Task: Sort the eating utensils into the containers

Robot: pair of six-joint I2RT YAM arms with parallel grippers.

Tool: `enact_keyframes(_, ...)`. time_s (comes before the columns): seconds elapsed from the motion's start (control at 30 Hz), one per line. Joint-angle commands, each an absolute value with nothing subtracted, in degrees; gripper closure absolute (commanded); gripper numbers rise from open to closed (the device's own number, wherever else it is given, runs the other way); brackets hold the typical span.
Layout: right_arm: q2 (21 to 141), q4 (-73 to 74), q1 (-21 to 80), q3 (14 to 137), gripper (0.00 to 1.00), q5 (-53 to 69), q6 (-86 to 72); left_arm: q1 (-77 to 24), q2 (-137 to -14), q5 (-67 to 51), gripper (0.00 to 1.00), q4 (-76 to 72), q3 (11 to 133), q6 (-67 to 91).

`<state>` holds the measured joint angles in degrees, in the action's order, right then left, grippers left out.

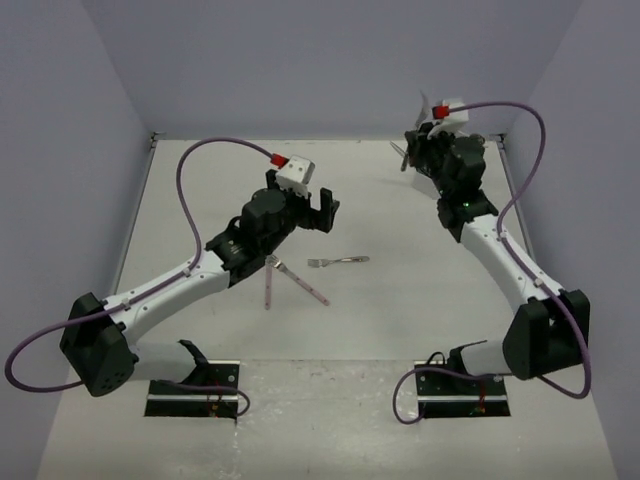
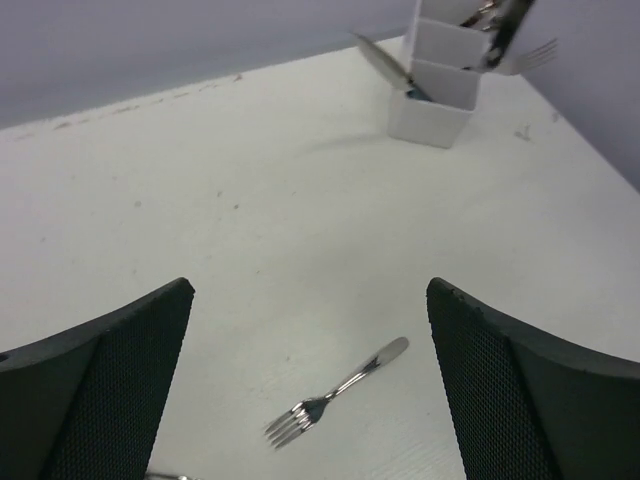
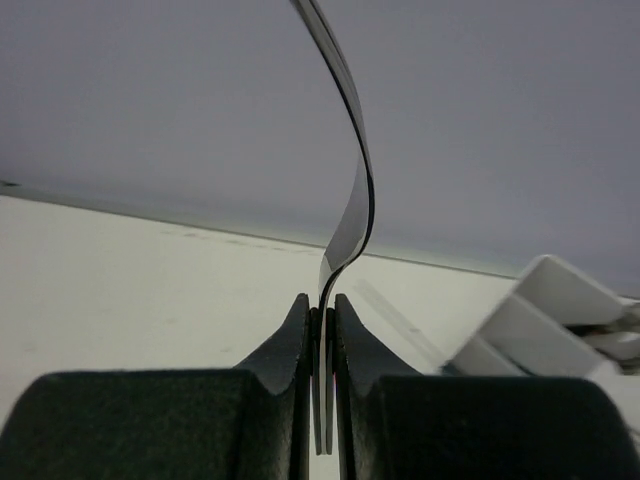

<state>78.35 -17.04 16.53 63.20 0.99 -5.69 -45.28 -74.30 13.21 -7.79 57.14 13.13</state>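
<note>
White bench [image 2: 250,200], grey walls [image 3: 150,80]: curved metal utensil [image 3: 355,200] pinched in closed right fingers [image 3: 290,350] near white bin [image 3: 540,310], best lowered squarely over one compartment before releasing; left fingers [image 2: 110,380] spread wide, empty, above loose fork [image 2: 335,392].

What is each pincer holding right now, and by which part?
The right pincer pinches a metal utensil by one end. It is seen edge-on, so which end cannot be told. The left pincer is open and holds nothing.
</note>
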Motion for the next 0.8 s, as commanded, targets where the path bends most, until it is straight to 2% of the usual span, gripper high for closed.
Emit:
enact_keyframes(0.0, 85.1, -17.2, 6.9, 68.8, 1.0, 2.9, 8.9, -40.4, -73.3, 19.0, 0.0, -0.1, 53.4, 21.1)
enact_keyframes(0.07, 88.2, -15.6, 3.3, 74.1, 1.0, 8.5, 8.9, -37.4, -72.8, 18.1, 0.0, 2.6, 50.5, 23.5)
enact_keyframes(0.3, 100.2, -15.3, -4.3, 86.1, 1.0, 10.4, 10.5, -33.8, -73.1, 16.9, 0.0, 2.4, 48.4, 26.0)
enact_keyframes(0.6, 108.5, -30.9, -4.8, 83.2, 0.97, 13.4, 5.5, -33.2, -78.0, 14.2, 0.0, 2.1, 51.0, 24.6)
enact_keyframes(0.77, 114.0, -23.6, -4.7, 88.6, 0.96, 12.5, 11.1, -32.8, -79.1, 14.9, 0.0, 4.1, 52.4, 24.8)
